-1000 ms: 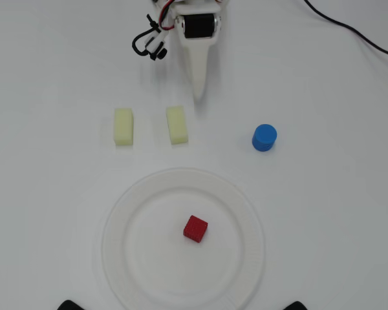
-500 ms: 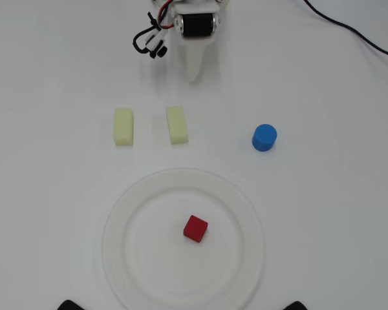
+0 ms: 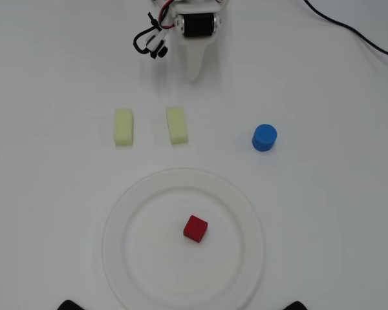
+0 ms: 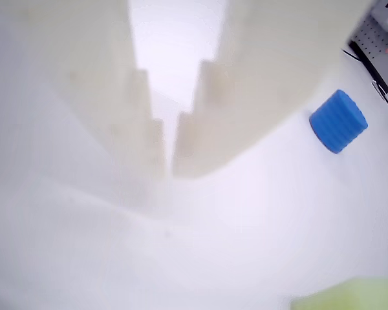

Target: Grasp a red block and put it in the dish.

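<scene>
We find the red block (image 3: pixel 195 228) lying inside the dish (image 3: pixel 134 200), close to the dish's middle, turned a little so its corners point off-axis in the overhead view. Nothing touches it. The dish sits low in that view, its wide rim a faint ring on the white surface (image 3: pixel 336 213).

Above the dish we see two pale yellow blocks (image 3: pixel 123 126) (image 3: pixel 177 124) standing side by side but apart, both clear of the rim. To the right of them is the blue cylinder (image 3: pixel 264 137), also apart from the dish.

At the top edge of the overhead view is the hand (image 3: pixel 194 72), well away from the block and the dish, its white tip pointing down toward the yellow blocks. In the wrist view the hand (image 4: pixel 168 169) fills the upper part, its two fingers (image 4: pixel 142 123) drawn nearly together at the tips with only a thin slit between them, holding nothing. The same view shows the blue cylinder (image 4: pixel 337 121) at right and a blurred yellow-green edge (image 4: pixel 349 296) at the bottom.
</scene>
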{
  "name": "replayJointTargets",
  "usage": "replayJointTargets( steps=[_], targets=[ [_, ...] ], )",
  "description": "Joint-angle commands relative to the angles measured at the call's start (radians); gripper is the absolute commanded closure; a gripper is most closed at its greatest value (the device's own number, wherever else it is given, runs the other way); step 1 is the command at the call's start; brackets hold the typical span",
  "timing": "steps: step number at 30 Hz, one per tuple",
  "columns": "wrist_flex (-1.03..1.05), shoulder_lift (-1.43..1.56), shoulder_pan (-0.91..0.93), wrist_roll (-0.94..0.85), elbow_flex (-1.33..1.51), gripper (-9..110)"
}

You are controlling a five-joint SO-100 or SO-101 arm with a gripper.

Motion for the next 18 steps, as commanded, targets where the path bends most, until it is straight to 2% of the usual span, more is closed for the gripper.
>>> replayJointTargets(
  steps=[1, 18],
  targets=[
    [0.017, 0.178, -0.012, -0.018, 0.112, 101],
    [0.014, 0.178, -0.009, -0.054, 0.112, 101]
  ],
)
